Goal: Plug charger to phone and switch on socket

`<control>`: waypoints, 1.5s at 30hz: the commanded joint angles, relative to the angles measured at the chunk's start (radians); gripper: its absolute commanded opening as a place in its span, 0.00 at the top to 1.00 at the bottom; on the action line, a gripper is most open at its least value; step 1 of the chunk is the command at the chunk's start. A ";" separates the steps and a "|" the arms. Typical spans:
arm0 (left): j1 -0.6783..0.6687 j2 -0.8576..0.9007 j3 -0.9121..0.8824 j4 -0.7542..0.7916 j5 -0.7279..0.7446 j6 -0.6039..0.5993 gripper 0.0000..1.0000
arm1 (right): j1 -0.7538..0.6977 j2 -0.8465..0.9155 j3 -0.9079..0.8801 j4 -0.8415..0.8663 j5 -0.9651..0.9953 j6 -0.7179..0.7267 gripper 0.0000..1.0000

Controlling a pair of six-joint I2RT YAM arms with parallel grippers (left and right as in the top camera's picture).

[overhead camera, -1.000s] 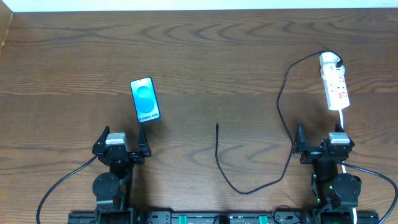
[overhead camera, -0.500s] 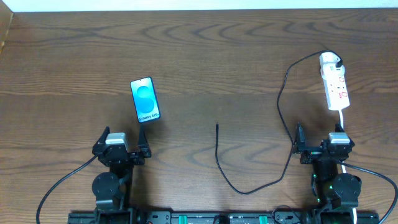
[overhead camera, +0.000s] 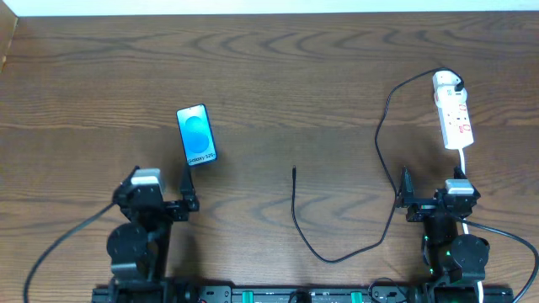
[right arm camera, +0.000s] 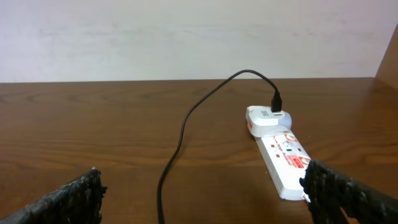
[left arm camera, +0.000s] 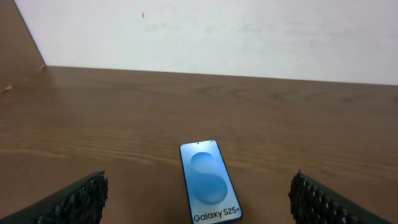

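Note:
The phone (overhead camera: 196, 135) lies face up on the table at the left, blue screen showing; in the left wrist view the phone (left arm camera: 208, 180) is just ahead, between my fingers. My left gripper (overhead camera: 158, 188) is open and empty, just short of the phone. The socket (overhead camera: 456, 118) lies at the far right with the charger's white plug head (overhead camera: 446, 82) in its far end. The black cable (overhead camera: 381, 143) loops down to its connector tip (overhead camera: 294, 171), loose at mid-table. My right gripper (overhead camera: 432, 190) is open and empty, just short of the socket (right arm camera: 283, 158).
The socket's white cord (overhead camera: 464, 160) runs back past my right gripper. The cable's loop (overhead camera: 337, 258) lies near the front edge between the two arms. In the right wrist view the cable (right arm camera: 180, 143) crosses ahead of the fingers. A white wall stands behind the table.
My left arm has shifted a little to the left and turned slightly. The phone, cable, socket and right arm have not moved.

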 commanded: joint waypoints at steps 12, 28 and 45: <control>0.006 0.576 0.509 -0.255 0.009 -0.014 0.07 | 0.009 -0.007 -0.003 -0.003 0.001 -0.014 0.01; 0.006 1.260 1.152 -0.729 0.009 -0.119 0.07 | 0.009 -0.007 -0.003 -0.003 0.001 -0.014 0.01; 0.005 1.584 1.201 -0.789 0.066 -0.123 0.56 | 0.009 -0.007 -0.003 -0.003 0.001 -0.014 0.01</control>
